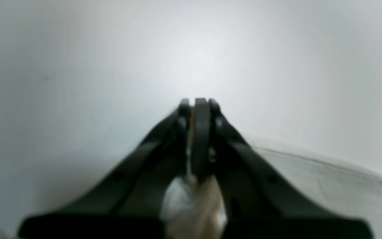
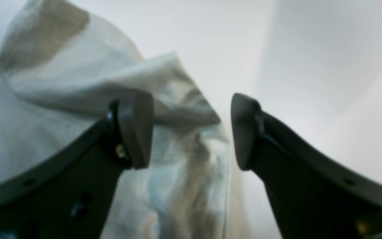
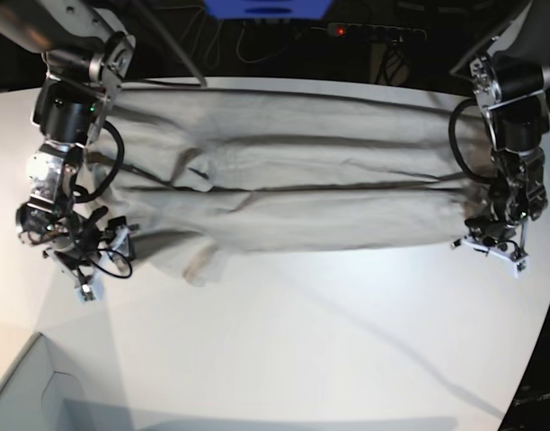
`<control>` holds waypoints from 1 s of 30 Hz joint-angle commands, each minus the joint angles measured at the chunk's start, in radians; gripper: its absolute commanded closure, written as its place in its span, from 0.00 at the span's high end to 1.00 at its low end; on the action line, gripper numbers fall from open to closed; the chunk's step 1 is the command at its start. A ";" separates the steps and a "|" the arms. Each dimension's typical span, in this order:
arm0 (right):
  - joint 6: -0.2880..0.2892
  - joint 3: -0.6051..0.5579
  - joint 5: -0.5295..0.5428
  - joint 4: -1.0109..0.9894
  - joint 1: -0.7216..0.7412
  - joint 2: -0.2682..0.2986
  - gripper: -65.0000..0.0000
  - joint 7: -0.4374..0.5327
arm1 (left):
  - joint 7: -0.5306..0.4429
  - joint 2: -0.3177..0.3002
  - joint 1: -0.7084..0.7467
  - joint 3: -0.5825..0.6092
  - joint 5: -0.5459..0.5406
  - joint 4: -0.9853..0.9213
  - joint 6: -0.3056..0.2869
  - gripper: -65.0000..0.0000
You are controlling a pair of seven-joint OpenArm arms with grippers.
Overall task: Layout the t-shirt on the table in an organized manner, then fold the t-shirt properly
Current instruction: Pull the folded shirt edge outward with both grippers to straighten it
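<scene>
The t-shirt point(image 3: 293, 193) is soft, creased grey-beige cloth, stretched into a long band across the far half of the smooth, matte white bench point(image 3: 329, 341), with a rumpled flap hanging toward the near left. The left gripper point(image 1: 199, 106) has its dark jaws pressed together on a pinch of the cloth at the shirt's edge. The right gripper point(image 2: 191, 131) has its jaws wide apart, a loose fold of shirt lying between and behind them.

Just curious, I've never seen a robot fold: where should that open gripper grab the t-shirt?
Probably the raised fold at the t-shirt's near edge. The right gripper should close from the bare table side, since that fold stands up between its open jaws.
</scene>
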 commanded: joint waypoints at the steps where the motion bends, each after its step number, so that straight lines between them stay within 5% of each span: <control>1: -0.001 0.000 0.012 0.012 0.023 0.013 0.57 0.034 | -0.006 -0.018 -0.020 -0.001 -0.003 0.015 0.000 0.00; 17: -0.001 0.000 0.009 -0.172 0.026 0.071 0.57 0.193 | -0.006 -0.019 -0.020 -0.001 -0.003 0.015 0.000 0.00; 30: -0.001 0.000 0.009 -0.175 0.025 0.094 0.56 0.198 | -0.006 -0.019 -0.022 -0.001 -0.003 0.015 0.000 0.00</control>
